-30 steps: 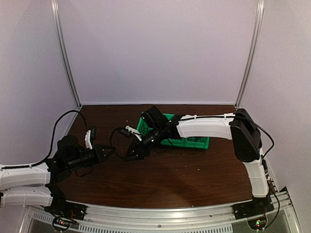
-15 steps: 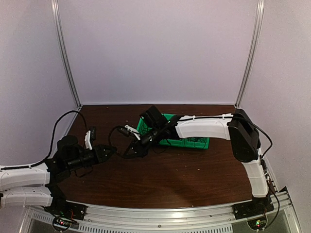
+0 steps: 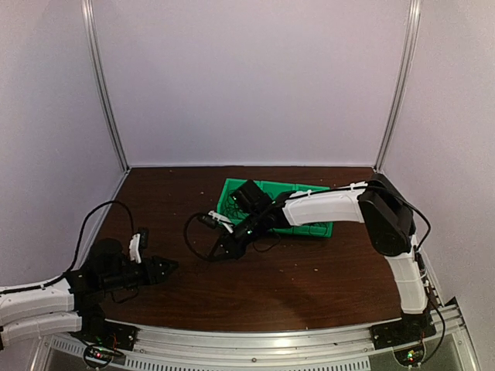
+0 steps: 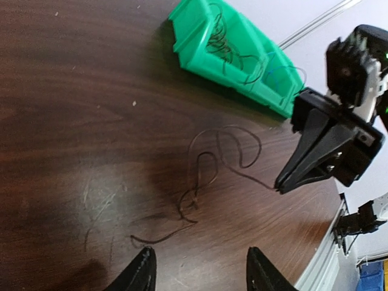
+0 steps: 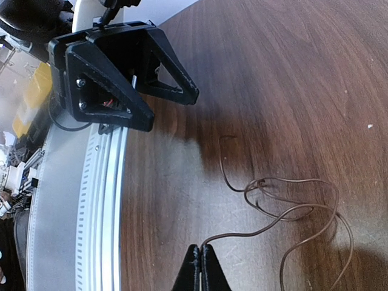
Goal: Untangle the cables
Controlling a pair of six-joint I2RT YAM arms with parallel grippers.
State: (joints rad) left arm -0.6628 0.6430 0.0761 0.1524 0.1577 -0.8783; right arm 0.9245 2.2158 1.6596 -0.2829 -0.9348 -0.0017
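Observation:
A thin dark brown cable (image 4: pixel 203 173) lies in loose loops on the brown table. My right gripper (image 5: pixel 201 253) is shut on one end of this cable (image 5: pixel 285 212), low over the wood; in the left wrist view that gripper (image 4: pixel 282 188) shows with the wire running from its tip. My left gripper (image 4: pixel 200 270) is open with nothing between its fingers, just short of the cable's other end. From above, the left gripper (image 3: pixel 161 268) sits near-left of the right gripper (image 3: pixel 220 252). More cables, dark (image 4: pixel 225 43) and blue (image 4: pixel 276 76), lie in the green bin.
The green bin (image 4: pixel 194 36) stands at the back of the table, behind the right arm (image 3: pixel 325 205). A metal rail (image 5: pixel 91 206) runs along the near table edge. Grey walls enclose the table on three sides.
The right gripper has shut on the cable end and drawn it slightly nearer. The left gripper has opened, let go, and pulled back toward the near left.

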